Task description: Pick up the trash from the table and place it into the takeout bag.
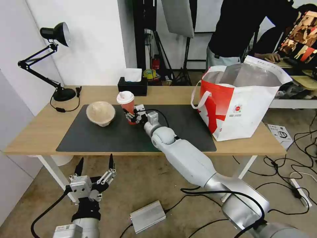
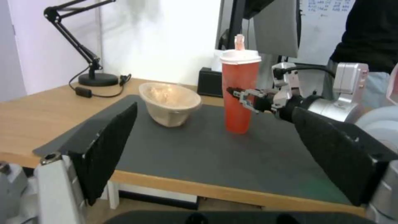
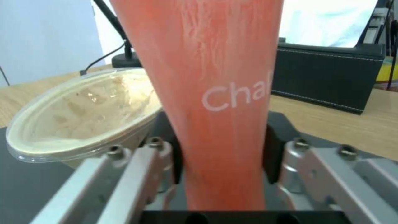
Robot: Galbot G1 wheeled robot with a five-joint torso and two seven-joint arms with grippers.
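Fingers (image 3: 269,152) of the right gripper (image 1: 129,116) sit pressed against both sides of the tall red cup (image 1: 127,106), clamped low on its body just left of centre in the head view. Its white lid tops it off, and the cup stands upright on the dark grey mat (image 1: 99,137). From the right wrist view the black pads hug the red wall, white lettering showing on it.

Over to the left of the cup, close by but apart from it, the beige bowl (image 1: 100,113) rests tilted on the mat, a clear film across its mouth.

At the right of the head view stands the takeout bag (image 1: 242,109), white and red, mouth open, silvery lining showing, parked on the counter (image 1: 33,127) just off the mat's right edge.

Down in the lower left, the left gripper (image 1: 95,165) hangs below the counter's front edge, its black fingers spread wide with nothing between them.

Back along the wall: a black desk lamp (image 1: 54,59) in the upper left and a black tissue box (image 1: 132,86) behind the cup.
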